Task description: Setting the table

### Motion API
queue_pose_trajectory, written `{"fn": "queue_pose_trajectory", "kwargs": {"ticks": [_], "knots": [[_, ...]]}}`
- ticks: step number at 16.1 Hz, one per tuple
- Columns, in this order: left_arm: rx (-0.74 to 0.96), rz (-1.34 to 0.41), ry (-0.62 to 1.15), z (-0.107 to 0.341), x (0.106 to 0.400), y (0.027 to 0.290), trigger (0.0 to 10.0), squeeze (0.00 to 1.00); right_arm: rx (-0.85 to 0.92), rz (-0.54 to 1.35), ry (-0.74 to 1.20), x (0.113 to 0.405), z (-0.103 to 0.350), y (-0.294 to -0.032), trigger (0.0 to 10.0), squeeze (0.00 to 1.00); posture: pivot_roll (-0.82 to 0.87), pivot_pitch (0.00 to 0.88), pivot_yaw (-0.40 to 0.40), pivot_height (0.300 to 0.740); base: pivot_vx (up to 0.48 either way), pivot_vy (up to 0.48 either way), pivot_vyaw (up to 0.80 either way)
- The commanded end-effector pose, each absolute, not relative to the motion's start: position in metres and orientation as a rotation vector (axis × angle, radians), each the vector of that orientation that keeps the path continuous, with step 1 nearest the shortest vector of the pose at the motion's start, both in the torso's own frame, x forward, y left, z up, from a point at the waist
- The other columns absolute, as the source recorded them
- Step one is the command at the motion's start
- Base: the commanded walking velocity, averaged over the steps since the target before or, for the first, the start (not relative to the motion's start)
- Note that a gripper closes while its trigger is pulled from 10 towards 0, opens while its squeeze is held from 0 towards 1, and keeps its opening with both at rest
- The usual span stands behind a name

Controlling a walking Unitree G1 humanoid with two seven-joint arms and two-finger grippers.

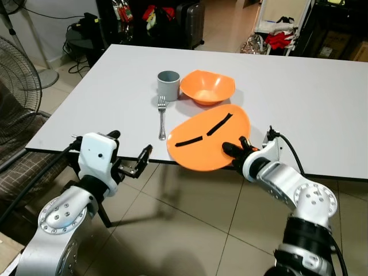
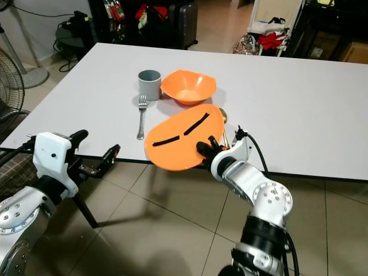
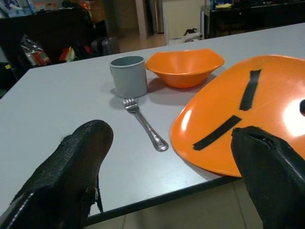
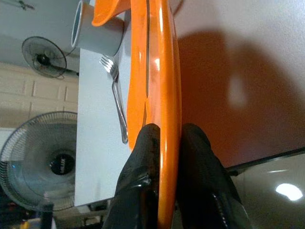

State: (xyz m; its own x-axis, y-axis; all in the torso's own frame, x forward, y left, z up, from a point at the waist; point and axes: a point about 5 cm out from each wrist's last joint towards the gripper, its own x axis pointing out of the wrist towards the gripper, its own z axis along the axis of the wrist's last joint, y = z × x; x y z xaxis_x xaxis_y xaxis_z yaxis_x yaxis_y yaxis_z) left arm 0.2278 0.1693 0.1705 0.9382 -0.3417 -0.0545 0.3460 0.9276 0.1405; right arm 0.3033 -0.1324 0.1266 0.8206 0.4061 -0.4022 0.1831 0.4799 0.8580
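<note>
An orange plate (image 1: pixel 207 138) with two black tape strips is held up above the table's front edge, overhanging it. My right gripper (image 1: pixel 236 150) is shut on the plate's near rim, one finger above and one below (image 4: pixel 162 162). Left of the plate lies a metal fork (image 1: pixel 162 117). Behind the fork stands a grey cup (image 1: pixel 168 85), and beside it an orange bowl (image 1: pixel 207 87). My left gripper (image 1: pixel 133 162) hangs open above and in front of the table edge, left of the plate, with nothing between its fingers (image 3: pixel 71 167).
The white table (image 1: pixel 299 98) stretches bare to the right and back. A standing fan (image 1: pixel 17 80) is at the left. Bags and clutter (image 1: pixel 276 34) sit on the tiled floor behind the table.
</note>
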Motion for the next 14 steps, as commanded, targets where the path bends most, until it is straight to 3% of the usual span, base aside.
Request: {"fn": "queue_pose_trajectory", "kwargs": {"ticks": [1,6,14], "knots": [[0.161,-0.376,0.014,0.175,0.229,0.165,10.0,0.00,1.152,0.177,0.586,0.313,0.138,-0.126,10.0,0.00,-0.02,0.032,0.015,0.740,0.000,0.000,0.00],[0.165,-0.422,0.024,0.176,0.229,0.161,10.0,0.00,1.262,0.130,0.622,0.330,0.128,-0.120,10.0,0.00,-0.02,0.035,0.017,0.740,0.000,0.000,0.00],[0.165,-0.465,0.043,0.174,0.228,0.156,10.0,0.00,1.281,0.089,0.588,0.362,0.130,-0.117,10.0,0.00,-0.02,0.040,0.019,0.740,0.000,0.000,0.00]]}}
